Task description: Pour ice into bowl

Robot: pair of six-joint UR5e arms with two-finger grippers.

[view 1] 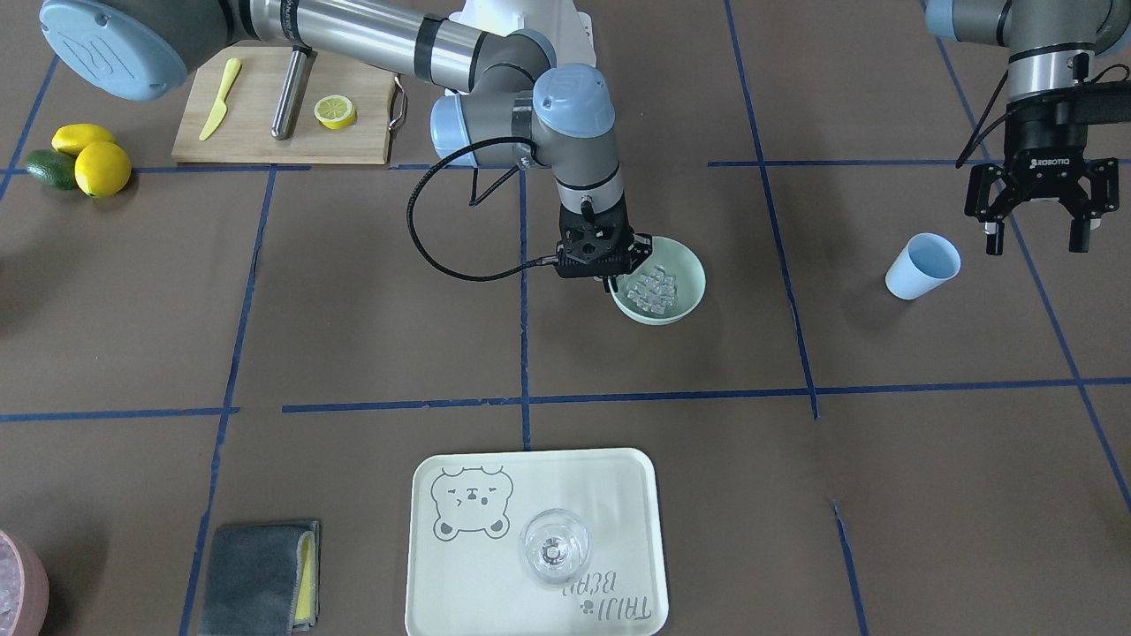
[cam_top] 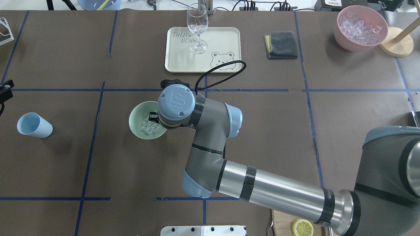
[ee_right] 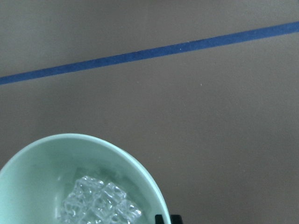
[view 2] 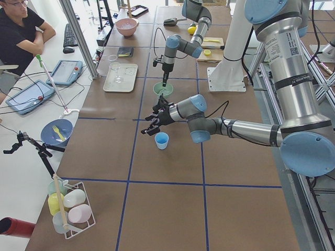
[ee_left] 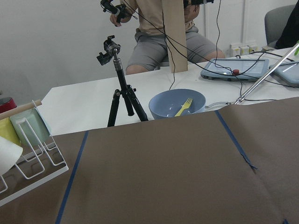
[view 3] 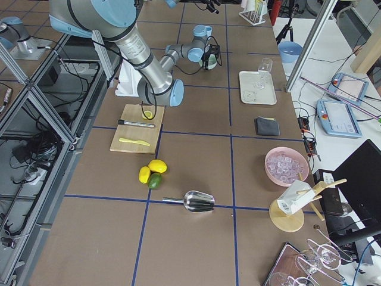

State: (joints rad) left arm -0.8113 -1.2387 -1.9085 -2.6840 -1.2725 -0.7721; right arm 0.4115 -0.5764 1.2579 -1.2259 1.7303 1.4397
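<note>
The ice (view 1: 654,290) is in the bowl (view 1: 694,268), frame center. Slippery, light cubes, so I'd grab the bowl's stiff rim instead. Left gripper (view 1: 1036,237) hangs wide and empty. Right gripper (view 1: 611,283) is at the rim, holding it.

The table (view 1: 353,309) is lit brightly and evenly from above, so only soft, pale shadows are cast beside the cup (cam_top: 34,125) and under the right arm (cam_top: 279,188), on whose metal tube a white glare is seen. The right wrist view is dimmer, and there the bowl (ee_right: 42,163) and the ice (ee_right: 100,207) seem slightly out of focus.
</note>
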